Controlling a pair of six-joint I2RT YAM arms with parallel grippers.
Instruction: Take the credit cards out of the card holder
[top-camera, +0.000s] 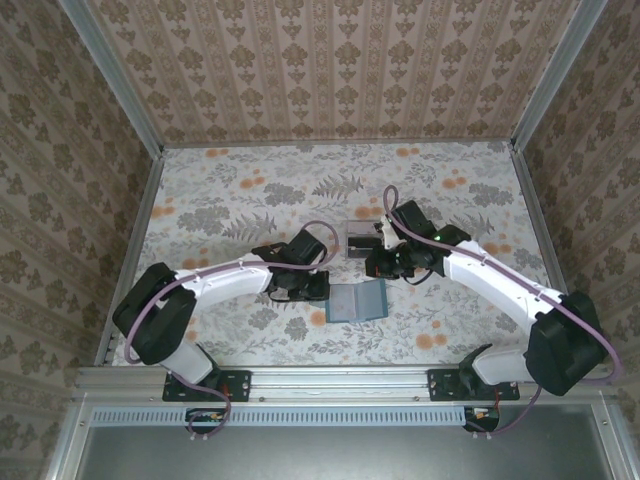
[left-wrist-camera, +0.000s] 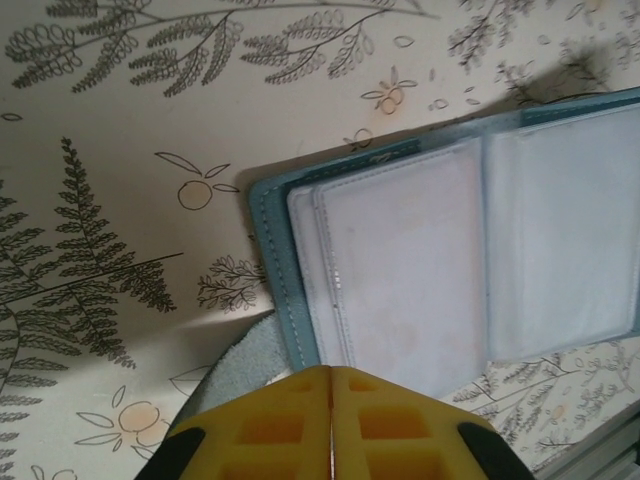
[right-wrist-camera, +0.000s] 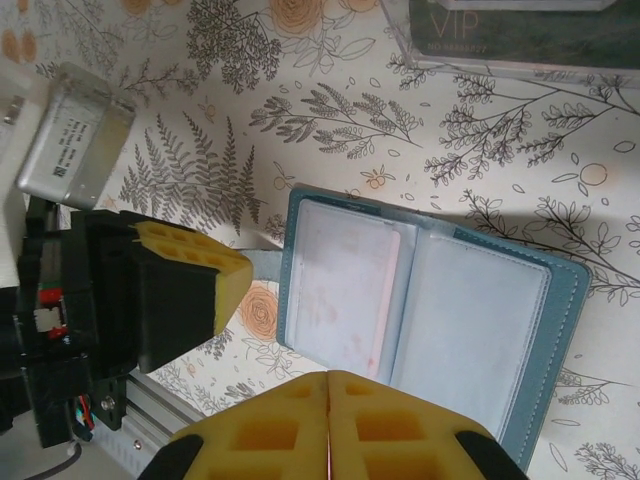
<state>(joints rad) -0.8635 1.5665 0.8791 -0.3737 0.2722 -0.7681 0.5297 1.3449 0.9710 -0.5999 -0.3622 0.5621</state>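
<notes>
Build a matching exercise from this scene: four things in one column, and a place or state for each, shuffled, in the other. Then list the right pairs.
Things:
1. card holder
2. left gripper
3. right gripper
4. clear tray

Places or states:
a. shut, by the holder's far right corner in the top view
b. contains a dark card
c. lying open on the table
d. shut, at the holder's left edge in the top view

Pairs: 1-c, 2-d, 3-a, 4-b
</notes>
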